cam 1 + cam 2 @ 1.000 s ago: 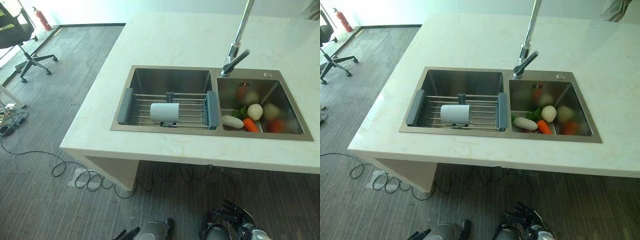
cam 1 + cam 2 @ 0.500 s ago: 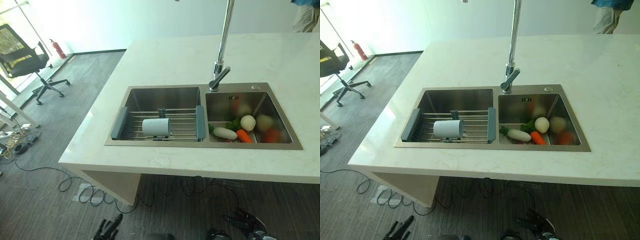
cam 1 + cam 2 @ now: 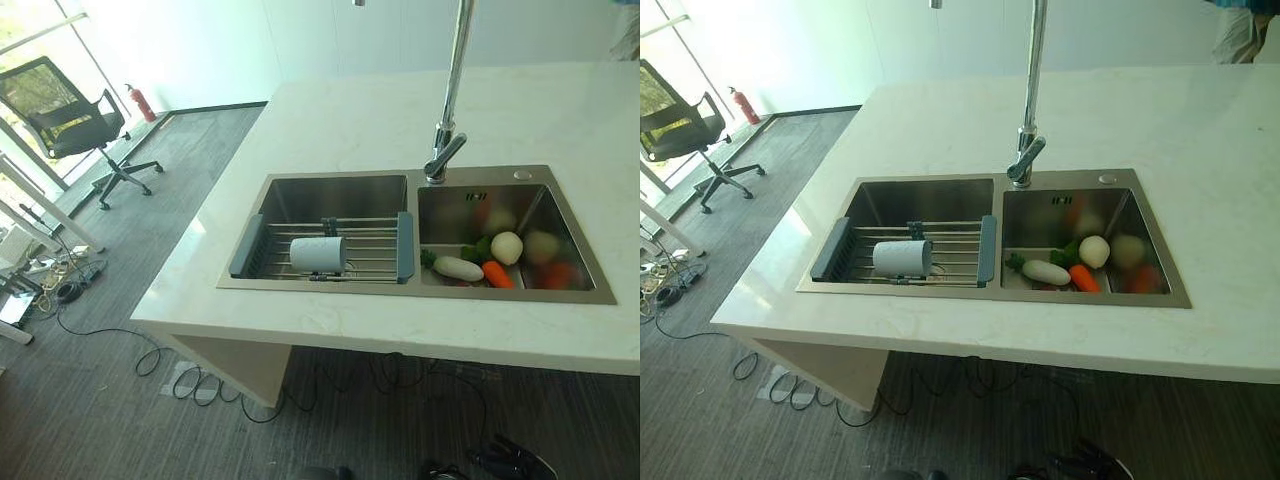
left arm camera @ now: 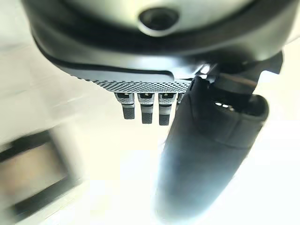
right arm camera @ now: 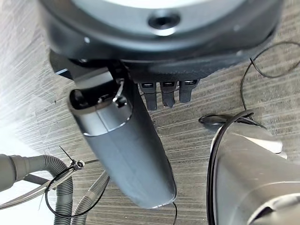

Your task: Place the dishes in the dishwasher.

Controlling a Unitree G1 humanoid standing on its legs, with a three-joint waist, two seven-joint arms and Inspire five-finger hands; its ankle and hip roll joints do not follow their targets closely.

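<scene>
Worktop: pale stone island worktop [image 3: 340,120] carrying a steel double sink [image 3: 520,296] with a tall tap [image 3: 447,130] between the bowls
Task item: one white cup [image 3: 317,254] lies on its side on the wire drying rack [image 3: 380,262] that spans the sink's left bowl, resting on the bars and clear of the grey end pieces
Other contents: the right bowl holds vegetables, among them a white radish [image 3: 458,268], a carrot [image 3: 497,274] and a pale onion [image 3: 508,248]; none is a dish
Dishwasher: no dishwasher is identifiable in these views
Left robot hand: in its wrist view the left robot hand [image 4: 154,70] has fingers extended and loose, thumb standing clear, nothing held
Right robot hand: the right robot hand [image 5: 164,75] hangs low over the grey floor [image 5: 225,93], fingers straight and slack, thumb apart, nothing held; the head view shows it at the bottom edge [image 3: 515,462], well short of the sink
Step in hand: judged to be the approach and reach for the cup; no contact made
Recommended method: stand close to the worktop edge first, then bring one hand down over the rack from above; close round the cup's body across its width, not along the bars, so the fingers do not snag the wire
Risk: a cup on its side is likely to roll across the bars if nudged; close thumb and fingers together
</scene>
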